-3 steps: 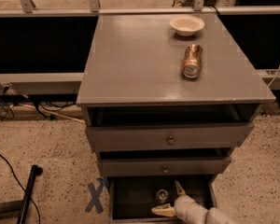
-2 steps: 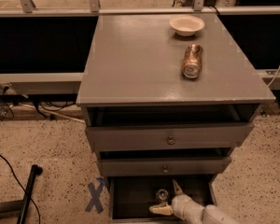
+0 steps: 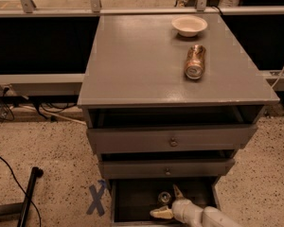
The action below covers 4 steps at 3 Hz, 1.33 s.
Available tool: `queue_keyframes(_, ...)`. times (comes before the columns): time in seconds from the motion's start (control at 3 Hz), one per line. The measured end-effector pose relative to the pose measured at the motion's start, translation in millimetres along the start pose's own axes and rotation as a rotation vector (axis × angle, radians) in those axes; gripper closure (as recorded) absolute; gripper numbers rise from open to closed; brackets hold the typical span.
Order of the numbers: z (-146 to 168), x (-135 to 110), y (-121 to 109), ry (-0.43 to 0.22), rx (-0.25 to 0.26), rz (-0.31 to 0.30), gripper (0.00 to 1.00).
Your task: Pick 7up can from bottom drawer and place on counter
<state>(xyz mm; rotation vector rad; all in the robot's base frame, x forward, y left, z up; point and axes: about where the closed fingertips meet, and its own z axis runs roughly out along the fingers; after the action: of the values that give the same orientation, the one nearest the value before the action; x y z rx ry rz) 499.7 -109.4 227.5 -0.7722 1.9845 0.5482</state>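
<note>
The bottom drawer (image 3: 132,193) is pulled open and has a dark interior. The 7up can (image 3: 164,197) stands upright inside it, its silver top showing. My gripper (image 3: 168,203) reaches into the drawer from the lower right. It is open, with one pale finger (image 3: 177,191) to the right of the can and the other finger (image 3: 161,213) in front of it. The can sits close by the gap between them, and I cannot tell whether they touch it. The grey counter (image 3: 137,65) is the top of the cabinet.
A copper-orange can (image 3: 195,61) lies on its side on the counter, with a white bowl (image 3: 189,25) behind it. Two knobbed drawers (image 3: 173,140) stick out slightly above the bottom one. A blue X (image 3: 96,198) marks the floor at left, near a black pole (image 3: 28,195).
My gripper has shifted slightly left, toward the can, inside the bottom drawer. Nothing else has moved.
</note>
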Motion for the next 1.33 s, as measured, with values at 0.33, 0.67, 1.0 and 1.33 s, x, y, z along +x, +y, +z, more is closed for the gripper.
queue_keyframes(0.33, 6, 10, 0, 0.028, -0.002, -0.026, 0.0)
queue_keyframes(0.67, 9, 16, -3, 0.036, 0.001, -0.034, 0.0)
queue_keyframes(1.0, 12, 18, -6, 0.039, -0.003, -0.047, 0.17)
queue_keyframes(1.33, 14, 28, -9, 0.052, 0.003, -0.03, 0.41)
